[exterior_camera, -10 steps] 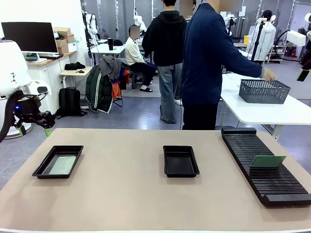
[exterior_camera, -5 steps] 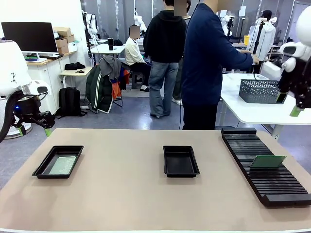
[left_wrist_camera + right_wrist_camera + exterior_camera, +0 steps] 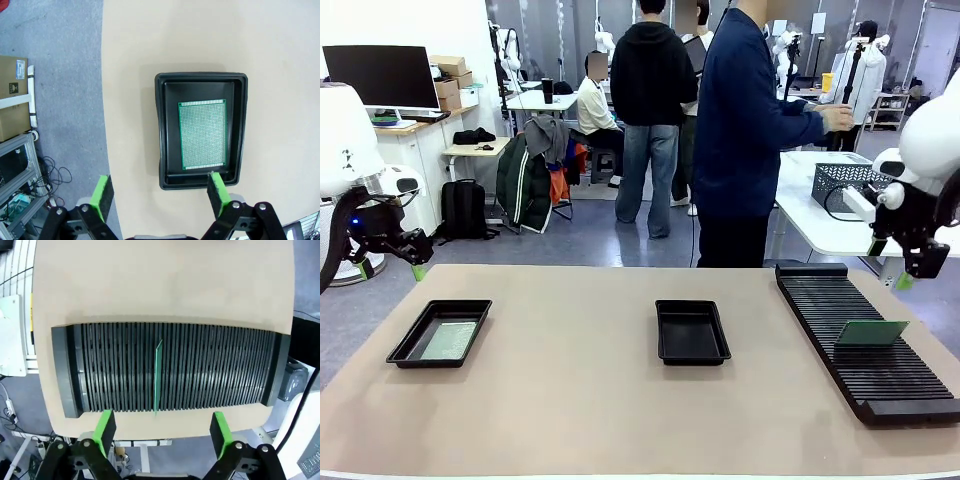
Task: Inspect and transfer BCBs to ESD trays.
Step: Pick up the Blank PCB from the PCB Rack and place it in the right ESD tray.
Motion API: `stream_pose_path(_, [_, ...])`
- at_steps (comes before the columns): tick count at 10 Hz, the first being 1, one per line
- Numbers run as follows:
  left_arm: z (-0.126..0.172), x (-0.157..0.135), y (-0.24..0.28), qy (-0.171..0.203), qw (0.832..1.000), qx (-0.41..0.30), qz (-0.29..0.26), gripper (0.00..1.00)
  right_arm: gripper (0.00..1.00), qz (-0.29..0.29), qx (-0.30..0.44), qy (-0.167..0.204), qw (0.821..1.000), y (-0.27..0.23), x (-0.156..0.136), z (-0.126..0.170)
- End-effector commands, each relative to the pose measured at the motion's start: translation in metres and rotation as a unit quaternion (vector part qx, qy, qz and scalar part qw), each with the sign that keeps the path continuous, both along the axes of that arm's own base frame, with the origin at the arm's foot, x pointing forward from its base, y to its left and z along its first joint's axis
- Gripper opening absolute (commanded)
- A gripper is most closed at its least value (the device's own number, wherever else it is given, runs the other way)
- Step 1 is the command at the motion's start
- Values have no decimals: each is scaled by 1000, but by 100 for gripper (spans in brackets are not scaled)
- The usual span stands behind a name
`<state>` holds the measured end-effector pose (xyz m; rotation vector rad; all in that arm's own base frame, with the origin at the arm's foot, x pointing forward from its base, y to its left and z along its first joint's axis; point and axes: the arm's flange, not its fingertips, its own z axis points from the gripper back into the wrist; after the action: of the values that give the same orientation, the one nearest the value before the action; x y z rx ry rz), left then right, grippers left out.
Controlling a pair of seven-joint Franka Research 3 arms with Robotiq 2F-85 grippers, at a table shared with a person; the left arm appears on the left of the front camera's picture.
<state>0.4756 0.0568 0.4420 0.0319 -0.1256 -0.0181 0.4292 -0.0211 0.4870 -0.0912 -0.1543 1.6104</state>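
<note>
Table (image 3: pixel 580 400), tan top, with a person in a dark blue top (image 3: pixel 745 130) standing at its far side.

- ESD tray, left (image 3: pixel 408 345): black, shallow, near the table's left end. It held one BCB (image 3: pixel 202 135), pale green, lying flat on the floor of the tray, closer to one long wall than the other.
- ESD tray, middle (image 3: pixel 692 332): black, same pattern, at the table's centre, well apart from the first.
- Slotted rack (image 3: pixel 820 300): long, black and ribbed, along the right side of the table. One BCB (image 3: pixel 871 333) stood on edge in a slot, roughly upright, towards the rack's near half.
- Left gripper (image 3: pixel 160 196): jaws spread wide, nothing between the green pads. It was raised clear of the table off its left end, with the left tray below it in the wrist view.
- Right gripper (image 3: pixel 163 429): jaws likewise wide apart and holding nothing. It hung above the table's right edge, looking down on the rack and the edge-on board.
</note>
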Motion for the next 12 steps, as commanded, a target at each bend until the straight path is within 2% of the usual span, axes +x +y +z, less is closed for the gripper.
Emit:
stream_pose_path(1, [0,-1,1,1,1000,0,1,100,100,8,-16,-16,1000,-4,-10,-21])
stream_pose_path(6, [0,-1,1,1,1000,0,1,100,100,29,-20,-24,999,-14,-11,-80])
stream_pose_path(12, [0,-1,1,1,1000,0,1,100,100,24,-2,-37,999,-32,-9,-127])
